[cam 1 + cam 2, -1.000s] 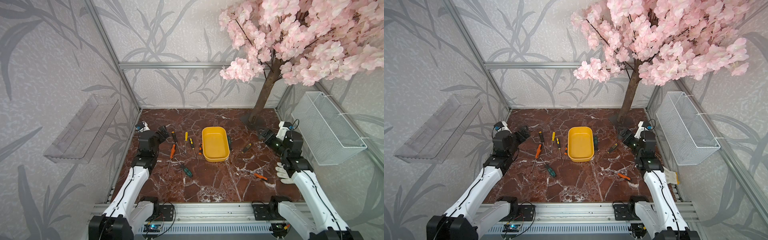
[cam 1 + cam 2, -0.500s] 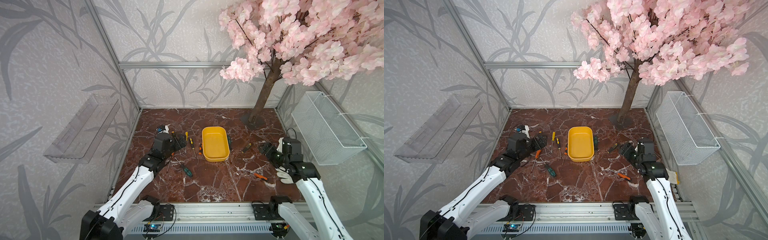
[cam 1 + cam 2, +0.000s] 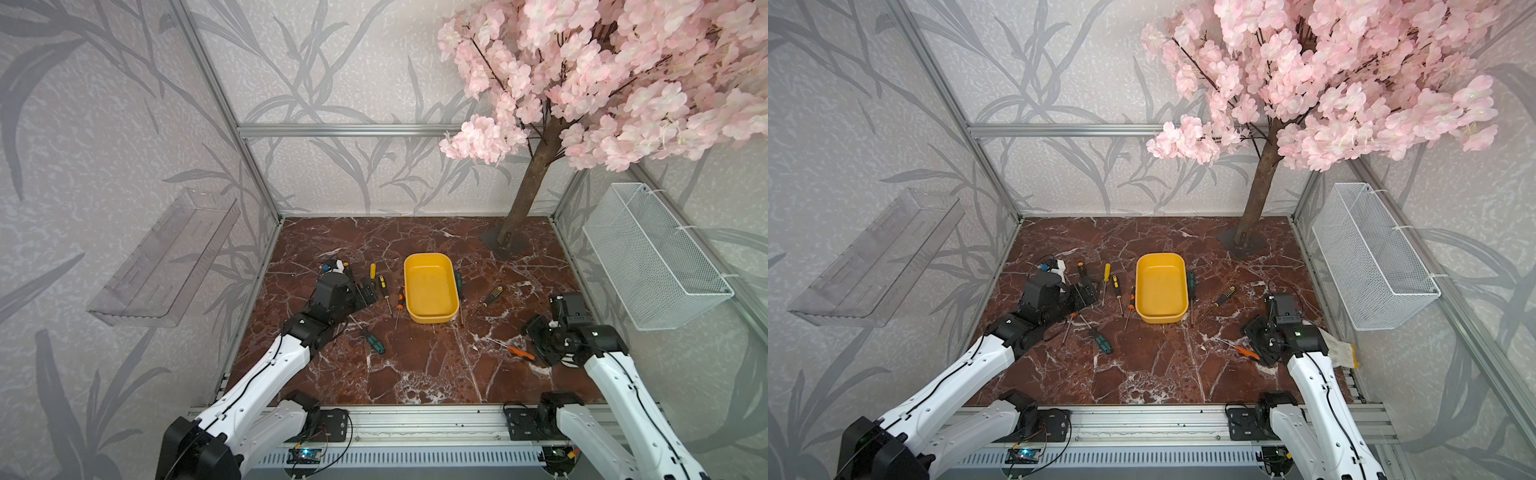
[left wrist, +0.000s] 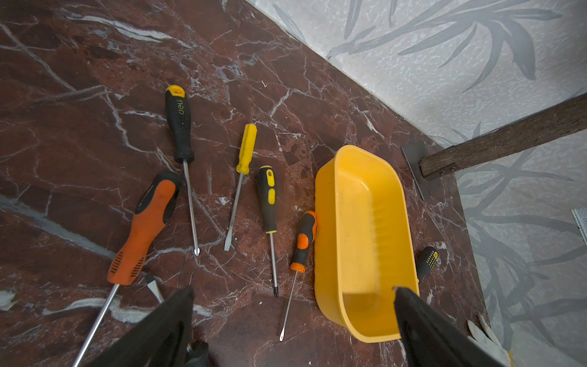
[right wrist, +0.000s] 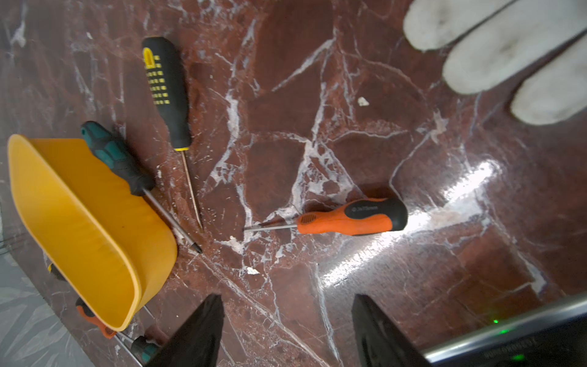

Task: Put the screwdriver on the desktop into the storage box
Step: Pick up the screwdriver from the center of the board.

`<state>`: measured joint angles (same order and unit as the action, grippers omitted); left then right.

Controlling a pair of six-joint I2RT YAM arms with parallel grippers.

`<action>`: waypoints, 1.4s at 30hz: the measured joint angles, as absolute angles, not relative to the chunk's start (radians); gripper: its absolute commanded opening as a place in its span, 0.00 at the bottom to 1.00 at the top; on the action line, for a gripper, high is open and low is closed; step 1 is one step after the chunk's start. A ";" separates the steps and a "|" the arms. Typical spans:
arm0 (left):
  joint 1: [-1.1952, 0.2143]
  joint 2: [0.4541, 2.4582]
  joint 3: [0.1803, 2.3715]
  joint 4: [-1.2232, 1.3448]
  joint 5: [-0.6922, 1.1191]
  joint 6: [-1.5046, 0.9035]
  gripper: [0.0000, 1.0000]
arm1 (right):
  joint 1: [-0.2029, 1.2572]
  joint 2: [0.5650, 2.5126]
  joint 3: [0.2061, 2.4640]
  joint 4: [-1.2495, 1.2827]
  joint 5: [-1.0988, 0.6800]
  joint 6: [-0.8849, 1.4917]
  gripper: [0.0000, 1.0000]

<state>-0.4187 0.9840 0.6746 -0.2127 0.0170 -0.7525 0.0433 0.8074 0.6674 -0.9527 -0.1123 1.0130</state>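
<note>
Dark red marble desktop (image 3: 415,374) is carrying everything here, with a fake cherry blossom tree (image 3: 527,199) standing in its back right corner. The yellow storage box (image 3: 428,319) is sitting around the middle, long sides running front to back.

The left gripper (image 4: 293,295) is hovering over the tools left of the box, jaws spread wide and gripping nothing. The right gripper (image 5: 287,298) is hanging low near the right edge, jaws apart as well with nothing between them. It's facing the orange-and-black screwdriver (image 5: 349,217), which is lying flat on the marble. A white glove (image 5: 492,57) is lying at the right edge.

All the screwdrivers are lying on the desktop outside the box. On its left side that's a big orange one (image 4: 149,222), a black Deli one (image 4: 179,124), a yellow-handled flathead (image 4: 246,149), a black-and-yellow one (image 4: 268,197), a small black-and-orange one and a teal one. A teal-handled screwdriver (image 5: 117,159) is lying along the box's right wall. It's probably touching the wall, but that's hard to call from this angle.
</note>
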 measured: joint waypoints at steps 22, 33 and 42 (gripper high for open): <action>-0.434 1.019 0.672 -0.219 0.017 -0.766 1.00 | 0.043 1.005 0.533 -0.799 -0.087 1.187 0.60; -0.438 1.016 0.658 -0.226 0.014 -0.786 1.00 | 0.044 1.089 0.529 -0.724 -0.064 1.209 0.56; -0.438 1.004 0.651 -0.236 0.002 -0.798 1.00 | 0.044 1.161 0.520 -0.673 -0.068 1.216 0.45</action>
